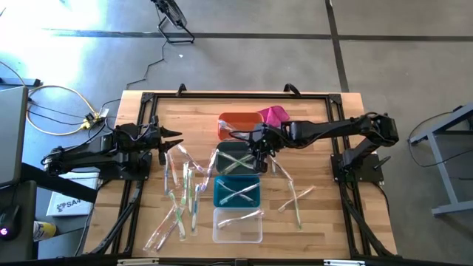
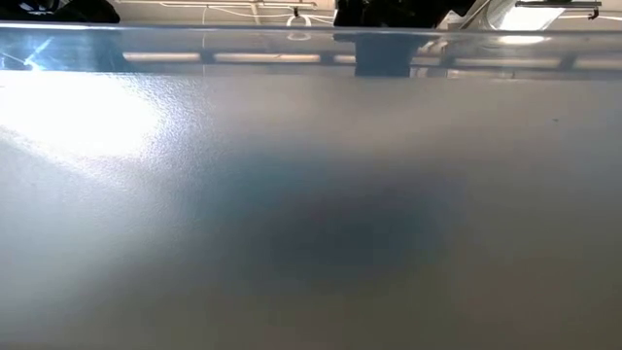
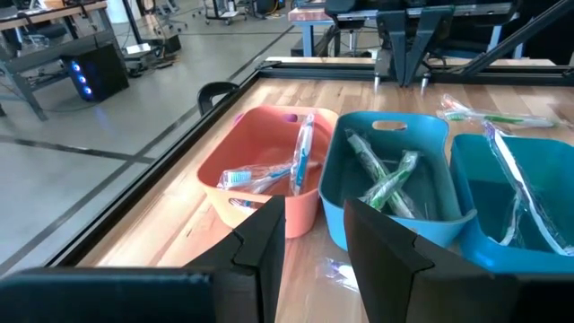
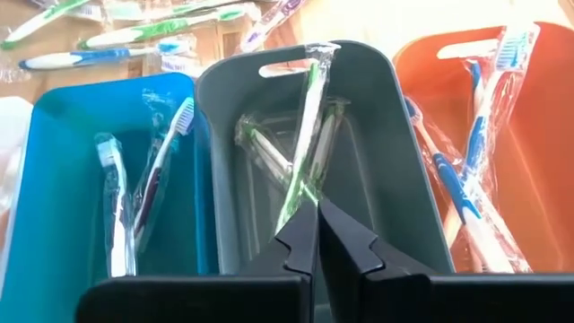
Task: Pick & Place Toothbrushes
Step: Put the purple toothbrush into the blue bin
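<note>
Four small bins stand in a row down the middle of the wooden table (image 1: 325, 222): an orange bin (image 1: 235, 124) at the far end, then a grey bin (image 1: 236, 160), a teal bin (image 1: 236, 193) and a clear bin (image 1: 237, 227). Taking the grey bin as the landmark, the right wrist view shows three green-handled wrapped toothbrushes (image 4: 303, 144) crossed inside it, two more in the teal bin (image 4: 134, 193) on one side and about three blue ones in the orange bin (image 4: 471, 148) on the other. From above, the clear bin holds one. Loose wrapped toothbrushes (image 1: 181, 203) lie scattered on the table left of the grey bin, roughly ten, and a few more (image 1: 294, 199) lie to its right; exact counts are hard to make out. A magenta cloth lump (image 1: 273, 115) sits beside the orange bin. The right gripper (image 4: 317, 235) hangs over the grey bin with its fingers clenched together on nothing, the tips just above the crossed brushes. The left gripper (image 3: 314, 235) waits left of the bins, its fingers parted and holding nothing. The low view shows only a grey blur. Only the high view shows both arms together.
</note>
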`<control>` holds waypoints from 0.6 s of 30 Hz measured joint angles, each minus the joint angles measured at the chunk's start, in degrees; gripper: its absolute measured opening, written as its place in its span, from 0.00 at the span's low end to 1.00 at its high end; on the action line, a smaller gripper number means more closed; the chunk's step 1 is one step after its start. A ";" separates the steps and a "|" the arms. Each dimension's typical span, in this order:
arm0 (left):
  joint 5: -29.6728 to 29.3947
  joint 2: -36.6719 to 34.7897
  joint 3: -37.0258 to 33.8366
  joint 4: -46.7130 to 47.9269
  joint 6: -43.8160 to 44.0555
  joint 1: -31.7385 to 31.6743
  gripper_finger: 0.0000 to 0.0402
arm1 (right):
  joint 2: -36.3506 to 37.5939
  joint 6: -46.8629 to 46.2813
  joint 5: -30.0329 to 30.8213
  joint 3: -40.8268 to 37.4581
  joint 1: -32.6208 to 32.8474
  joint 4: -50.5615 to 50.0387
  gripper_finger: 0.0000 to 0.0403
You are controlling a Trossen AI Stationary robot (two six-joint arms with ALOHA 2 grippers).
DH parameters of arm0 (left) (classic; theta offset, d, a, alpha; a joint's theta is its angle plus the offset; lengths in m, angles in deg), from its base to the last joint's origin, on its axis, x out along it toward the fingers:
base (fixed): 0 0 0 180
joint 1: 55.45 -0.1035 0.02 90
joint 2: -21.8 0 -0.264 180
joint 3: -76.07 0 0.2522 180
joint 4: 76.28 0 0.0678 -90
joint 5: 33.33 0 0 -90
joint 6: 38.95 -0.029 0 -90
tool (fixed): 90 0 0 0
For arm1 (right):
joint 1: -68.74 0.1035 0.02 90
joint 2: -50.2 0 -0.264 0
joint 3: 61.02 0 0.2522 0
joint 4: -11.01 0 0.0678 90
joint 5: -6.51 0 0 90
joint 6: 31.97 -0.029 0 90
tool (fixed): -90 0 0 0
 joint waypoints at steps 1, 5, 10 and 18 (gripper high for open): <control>0.00 0.00 0.00 0.00 0.00 0.00 0.28 | 0.00 0.35 -0.02 0.00 0.00 0.05 0.01; -0.01 0.00 0.00 0.00 0.00 0.00 0.28 | 0.19 0.47 -0.04 0.00 -0.02 -0.75 0.01; 0.00 0.00 0.00 0.02 0.00 0.00 0.28 | 0.94 -0.45 -0.08 0.01 0.16 -3.16 0.01; 0.00 0.00 0.00 0.26 0.02 0.00 0.28 | 4.44 -0.74 0.13 -1.59 0.44 -2.92 0.01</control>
